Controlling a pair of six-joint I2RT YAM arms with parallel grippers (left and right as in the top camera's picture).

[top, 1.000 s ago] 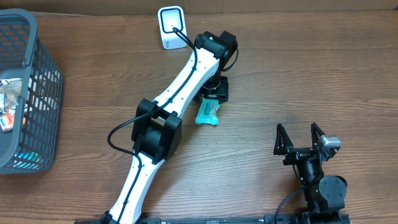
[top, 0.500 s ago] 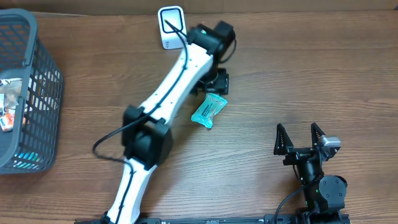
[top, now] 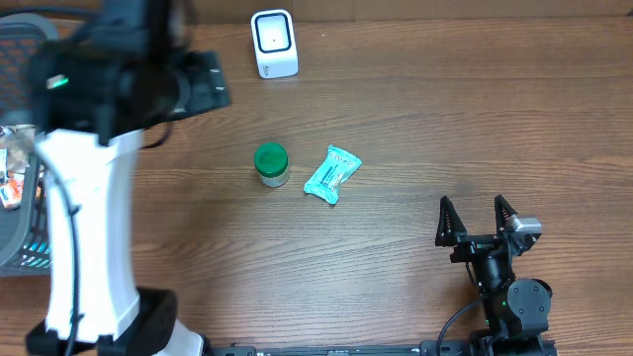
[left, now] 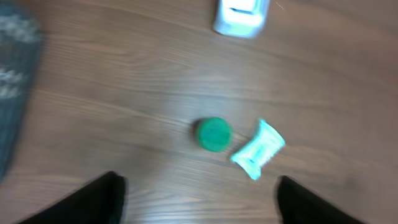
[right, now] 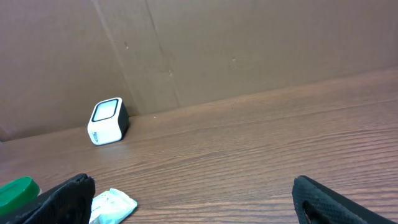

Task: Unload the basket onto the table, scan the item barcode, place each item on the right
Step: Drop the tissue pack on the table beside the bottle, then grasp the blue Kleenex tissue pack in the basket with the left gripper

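The packet [top: 331, 174] lies in the middle of the bench [top: 475, 109], just right of the green-lidded jar [top: 271, 163]. Its long axis slants from near-left to far-right, and the scanner [top: 274, 43] stands well beyond at the far edge. The left claw [left: 199, 183] hangs high, over toward the basket [top: 15, 247], spread wide and empty. The right claw [top: 480, 220] rests agape at the front right. I'd say the packet is about midway between them, with the jar on the left claw's side.
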